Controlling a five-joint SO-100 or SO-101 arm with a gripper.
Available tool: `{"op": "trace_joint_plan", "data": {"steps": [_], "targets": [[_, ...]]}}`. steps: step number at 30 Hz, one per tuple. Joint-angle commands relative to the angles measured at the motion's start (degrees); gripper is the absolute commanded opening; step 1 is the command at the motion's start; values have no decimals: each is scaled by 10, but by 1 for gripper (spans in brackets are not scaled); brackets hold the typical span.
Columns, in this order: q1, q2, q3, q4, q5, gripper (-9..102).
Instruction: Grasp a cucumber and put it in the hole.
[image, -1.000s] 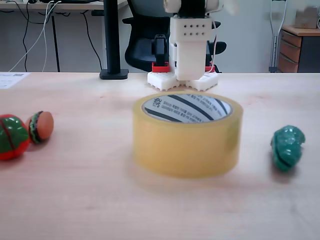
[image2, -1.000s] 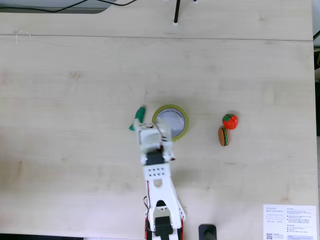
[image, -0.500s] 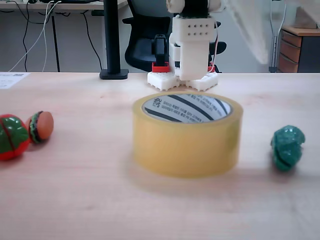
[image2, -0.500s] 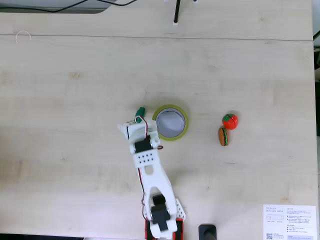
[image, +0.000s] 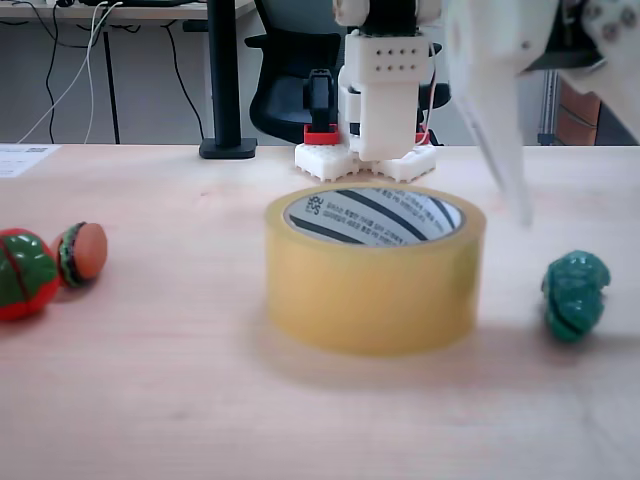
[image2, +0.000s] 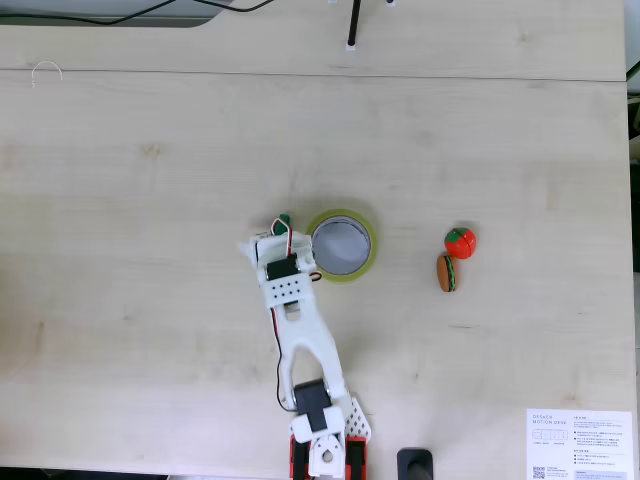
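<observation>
The cucumber (image: 575, 295), dark teal and bumpy, lies on the table to the right of the yellowish tape roll (image: 375, 270) in the front fixed view. The hole (image: 372, 215) with its striped white core faces up and holds nothing. My gripper (image: 560, 140) hangs blurred above the cucumber, one white finger (image: 500, 120) pointing down, its tip well above the toy. From above, the gripper (image2: 268, 240) covers most of the cucumber (image2: 284, 220), just left of the roll (image2: 341, 245). Its jaws stand spread, with nothing held.
A red-and-green round toy (image: 22, 272) and a small burger toy (image: 82, 252) sit at the left in the front view, and right of the roll from above. The arm's base (image: 365, 155) stands behind the roll. A printed sheet (image2: 580, 443) lies at a table corner.
The arm has swung from over the roll toward the cucumber and reached out over it. The white finger has dropped into the front view. The toys and roll have not moved.
</observation>
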Motion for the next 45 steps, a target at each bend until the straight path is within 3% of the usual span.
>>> {"op": "trace_joint_plan", "data": {"steps": [1, 16, 27, 45], "targets": [[-6, -6, -46, -24, 23, 33], [-8, -87, -62, -69, 26, 35], [-16, -136, -62, -111, 26, 30], [-16, -158, -67, -112, 25, 6]]}}
